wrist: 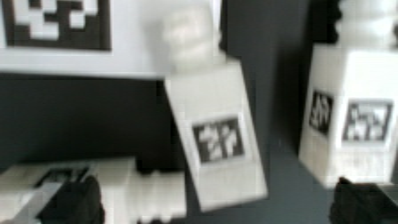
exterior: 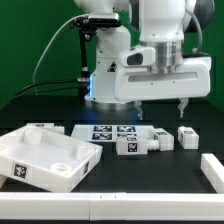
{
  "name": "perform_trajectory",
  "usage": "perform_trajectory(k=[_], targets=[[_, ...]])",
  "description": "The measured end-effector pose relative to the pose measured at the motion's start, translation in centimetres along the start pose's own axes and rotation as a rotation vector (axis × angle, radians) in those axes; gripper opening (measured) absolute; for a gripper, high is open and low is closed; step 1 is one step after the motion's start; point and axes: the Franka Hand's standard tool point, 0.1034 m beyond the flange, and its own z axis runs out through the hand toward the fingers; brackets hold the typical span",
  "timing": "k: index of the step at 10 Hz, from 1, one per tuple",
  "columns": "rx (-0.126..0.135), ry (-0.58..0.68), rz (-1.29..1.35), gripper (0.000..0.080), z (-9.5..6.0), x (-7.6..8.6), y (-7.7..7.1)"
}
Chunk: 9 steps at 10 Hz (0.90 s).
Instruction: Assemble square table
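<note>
White plastic tabletop (exterior: 45, 160), square, raised rim; blocky tagged legs (exterior: 133, 146) nearby.

white top (exterior: 62, 176), white black-tagged legs (exterior: 133, 146), black table (exterior: 150, 190)

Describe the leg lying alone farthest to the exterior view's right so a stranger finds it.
Find the large white table top on the exterior view's left, then go past the marker board towards that view's right. Beyond the legs clustered beside the board lies the lone leg: a short tagged block, unlike the untagged bar.
</note>
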Motion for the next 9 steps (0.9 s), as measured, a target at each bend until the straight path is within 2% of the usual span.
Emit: perform_trajectory(k=[1,3,5,6,8,9], targets=[[-0.006,0.031,-0.023,0.0647,-1.1,1.9,0.0],[-0.008,0.019,-0.023,0.0649,-0.6,1.2,0.1],[-0.010,0.029,0.008,0.0649,-0.6,1.5,0.3],[-0.015,0.055,0.090,0.0649,-0.8,2.0,1.1],[0.016,0.058,0.303,0.0649,-0.7,2.3,2.9],[0.030,0.010,0.313,0.0649,-1.0,2.3,2.8]])
